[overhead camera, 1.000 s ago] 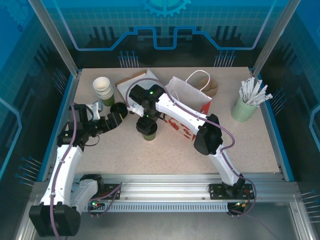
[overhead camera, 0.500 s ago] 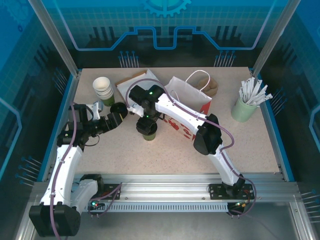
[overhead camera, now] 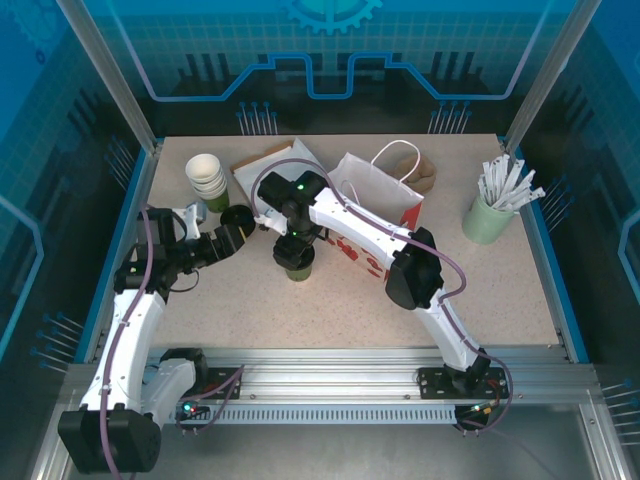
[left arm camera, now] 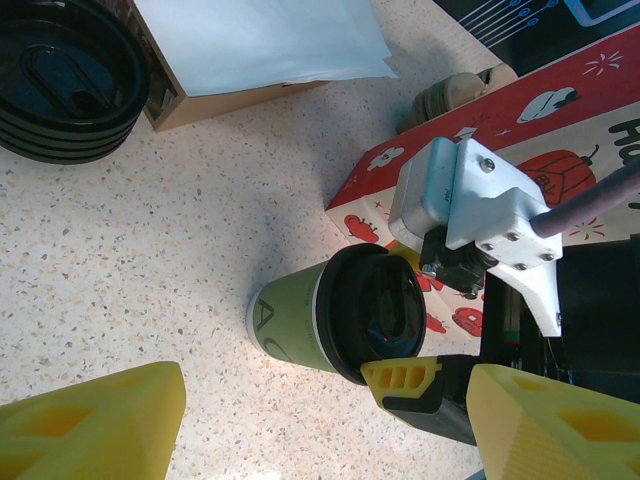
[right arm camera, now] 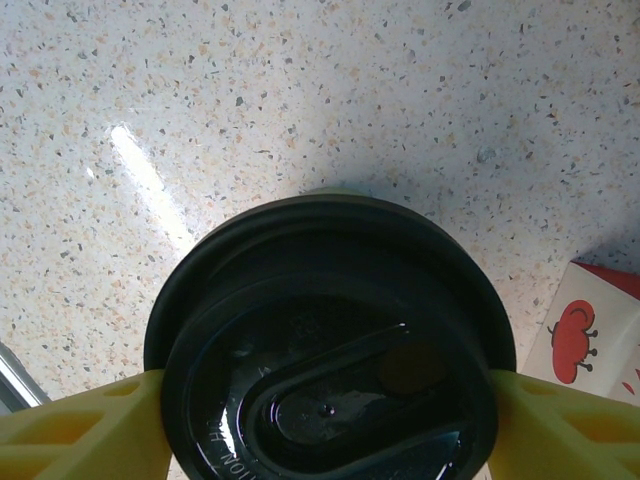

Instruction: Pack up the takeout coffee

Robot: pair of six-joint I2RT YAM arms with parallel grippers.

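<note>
Speckled table (overhead camera: 350,300), takeout coffee (overhead camera: 298,270), vegetable-print bag (overhead camera: 385,195), white cup stack (overhead camera: 206,175), black lids (overhead camera: 237,217)

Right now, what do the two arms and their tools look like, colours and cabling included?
The left arm and right arm share one build: white link shells, bulky black joint housings, a loose mauve cable looping alongside each. Small green lights glow near the right arm's wrist. The left tool and right tool have blocky yellow fingers with triangular recesses.

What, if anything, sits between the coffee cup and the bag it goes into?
Nothing visible. The coffee cup stands right beside the bag, the right gripper closing on its lid. The right arm itself reaches across the bag.
</note>
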